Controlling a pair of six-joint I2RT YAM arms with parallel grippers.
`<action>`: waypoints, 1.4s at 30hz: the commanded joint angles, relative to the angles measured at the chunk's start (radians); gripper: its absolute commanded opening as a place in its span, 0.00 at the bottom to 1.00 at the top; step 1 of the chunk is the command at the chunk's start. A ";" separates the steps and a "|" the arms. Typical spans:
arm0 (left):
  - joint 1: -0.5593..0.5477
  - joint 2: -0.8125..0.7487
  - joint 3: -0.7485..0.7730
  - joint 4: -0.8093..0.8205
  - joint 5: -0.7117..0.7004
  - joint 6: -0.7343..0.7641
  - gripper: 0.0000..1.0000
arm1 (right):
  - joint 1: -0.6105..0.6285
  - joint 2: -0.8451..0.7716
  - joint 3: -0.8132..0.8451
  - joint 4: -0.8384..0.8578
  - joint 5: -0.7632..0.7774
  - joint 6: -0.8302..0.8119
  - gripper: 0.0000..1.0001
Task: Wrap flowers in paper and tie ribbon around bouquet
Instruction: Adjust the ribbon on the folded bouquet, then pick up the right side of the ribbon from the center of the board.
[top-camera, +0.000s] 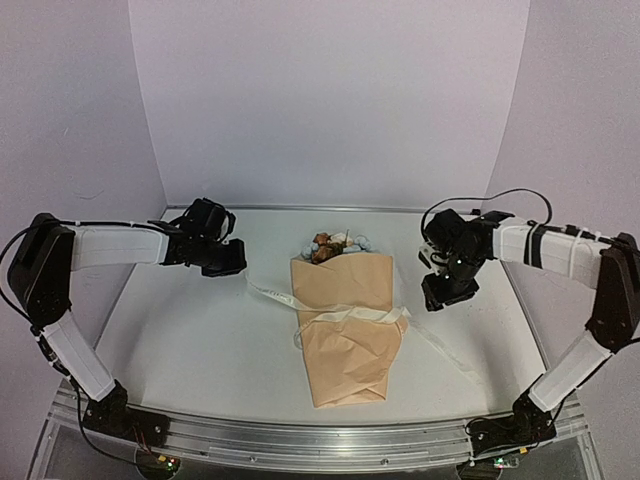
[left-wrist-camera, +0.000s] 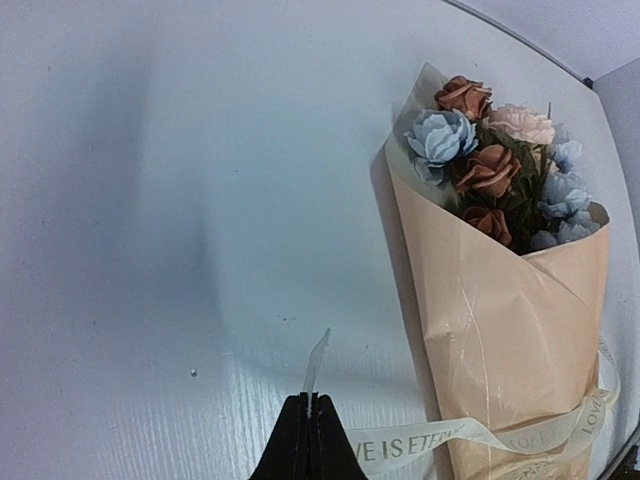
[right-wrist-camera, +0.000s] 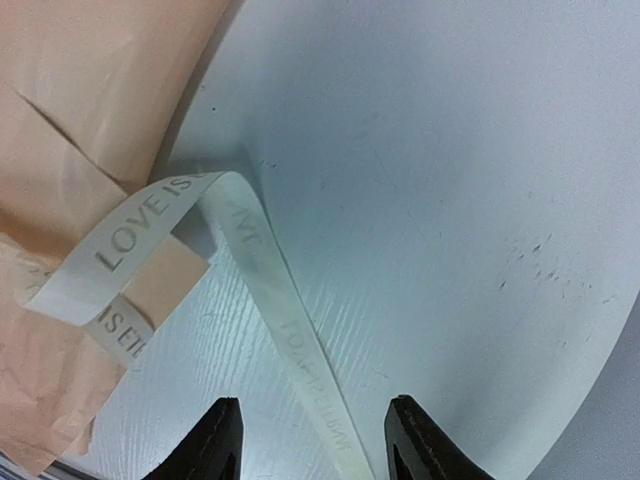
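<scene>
**Ribbon (left-wrist-camera: 420, 440) soft, light, likely slippery**

The left gripper (left-wrist-camera: 310, 400) is closed on one tip of the ribbon, which runs from it to its right, around the bouquet (left-wrist-camera: 510, 330). The right gripper (right-wrist-camera: 312, 405) stands open and holds nothing; the other tail lies flat between its fingers. I would pinch that tail near its end, across the flat side.

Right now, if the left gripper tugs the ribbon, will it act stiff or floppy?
Likely floppy: the ribbon twists and loops loosely beside the paper. Probably light: only a thin strip shows past the shut left gripper. A tug may drag the paper.
</scene>
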 joint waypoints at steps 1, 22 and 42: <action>0.001 -0.031 0.002 0.058 0.038 -0.007 0.00 | 0.067 -0.114 -0.110 0.042 -0.114 0.107 0.50; 0.001 -0.042 0.003 0.046 0.040 0.008 0.00 | 0.177 0.093 -0.148 0.310 -0.022 0.295 0.29; 0.001 -0.024 0.023 0.041 0.076 0.034 0.00 | 0.063 0.226 -0.042 0.345 0.021 0.170 0.00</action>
